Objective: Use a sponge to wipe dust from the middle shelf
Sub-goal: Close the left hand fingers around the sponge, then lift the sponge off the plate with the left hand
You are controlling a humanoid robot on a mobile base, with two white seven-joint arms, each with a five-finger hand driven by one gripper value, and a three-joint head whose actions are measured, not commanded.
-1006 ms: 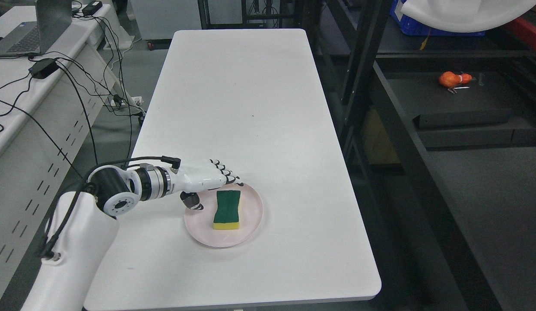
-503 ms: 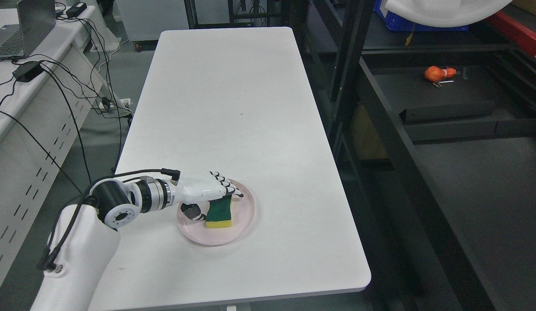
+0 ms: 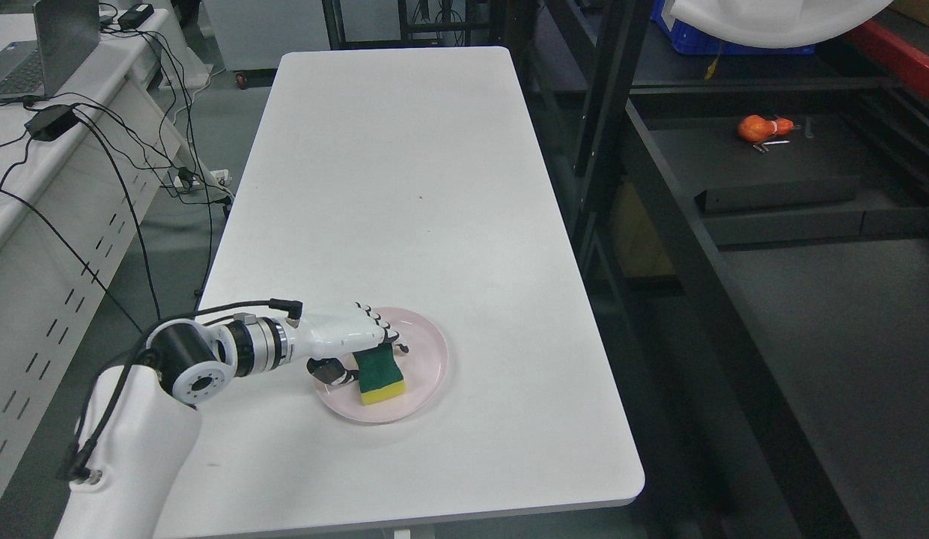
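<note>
Since a moment ago the left hand (image 3: 359, 346) has pinched the tilted sponge (image 3: 379, 368) on the pink plate (image 3: 427, 352); pickup step, next lift off the plate.

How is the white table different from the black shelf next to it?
The white table is pale with rounded corners; the black shelf unit is dark and framed by posts. The table bears a pink plate and green-and-yellow sponge under the left hand; the shelf holds an orange object. Both have flat tops.

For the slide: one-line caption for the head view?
Left hand closes on the green-and-yellow sponge on a pink plate at the near end of the white table.
</note>
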